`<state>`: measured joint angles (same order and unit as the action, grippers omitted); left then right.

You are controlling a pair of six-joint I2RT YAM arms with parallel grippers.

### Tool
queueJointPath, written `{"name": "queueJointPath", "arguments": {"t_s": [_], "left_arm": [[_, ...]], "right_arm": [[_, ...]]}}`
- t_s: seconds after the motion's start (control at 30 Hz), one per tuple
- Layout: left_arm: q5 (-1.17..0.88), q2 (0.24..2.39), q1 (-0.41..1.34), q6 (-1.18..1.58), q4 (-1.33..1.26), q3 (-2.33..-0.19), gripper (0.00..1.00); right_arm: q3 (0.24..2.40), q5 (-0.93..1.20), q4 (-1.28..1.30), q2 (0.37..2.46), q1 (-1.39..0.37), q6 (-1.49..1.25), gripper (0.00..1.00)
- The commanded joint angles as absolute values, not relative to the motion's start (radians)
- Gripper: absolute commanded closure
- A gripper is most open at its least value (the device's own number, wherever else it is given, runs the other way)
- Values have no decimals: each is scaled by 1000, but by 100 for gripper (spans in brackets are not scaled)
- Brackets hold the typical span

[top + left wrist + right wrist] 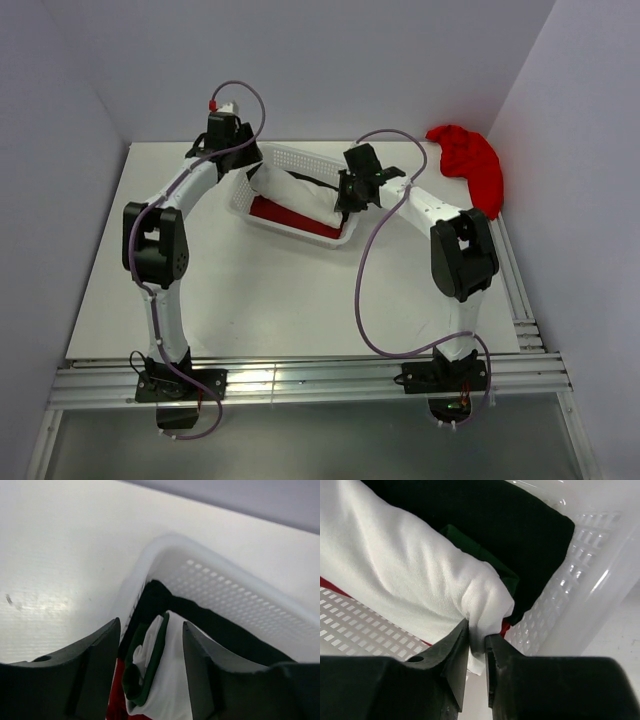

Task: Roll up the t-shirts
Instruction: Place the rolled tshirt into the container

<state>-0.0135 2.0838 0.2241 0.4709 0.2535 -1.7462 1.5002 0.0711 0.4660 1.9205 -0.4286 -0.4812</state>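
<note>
A cream t-shirt roll (pixel 295 193) with dark green trim lies in the white mesh basket (pixel 300 158), over a red roll (pixel 288 214) and beside a black roll (pixel 510 520). My right gripper (pixel 477 632) is shut on the right end of the cream roll (pixel 395 575); it stands at the basket's right end (pixel 347 192). My left gripper (pixel 151 625) is open over the roll's left end (pixel 167 680), its fingers either side of the green-edged cloth, not touching it. It shows at the basket's left end (pixel 243 163). A plain red t-shirt (pixel 470 165) lies crumpled at the back right.
The basket's perforated wall (pixel 240 595) curves round the left gripper, and its right wall (pixel 590 555) is close beside the right gripper. The grey side walls stand near the table's left and right edges.
</note>
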Motion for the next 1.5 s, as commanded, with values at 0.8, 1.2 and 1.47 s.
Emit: {"name": "queueJointPath", "arguments": {"t_s": [0.8,1.2,1.47], "left_arm": [[-169,1969,278,526,124,-1606,73],[-65,2059,241,554,67,-1511,79],[-74,1964,249,534,21,-1465,78]], "right_arm": [[1684,136,517,1914,-449,-518,94],[1594,25,485,2031,-413,-568,100],[1574,47,456,1936,-408,-558,97]]}}
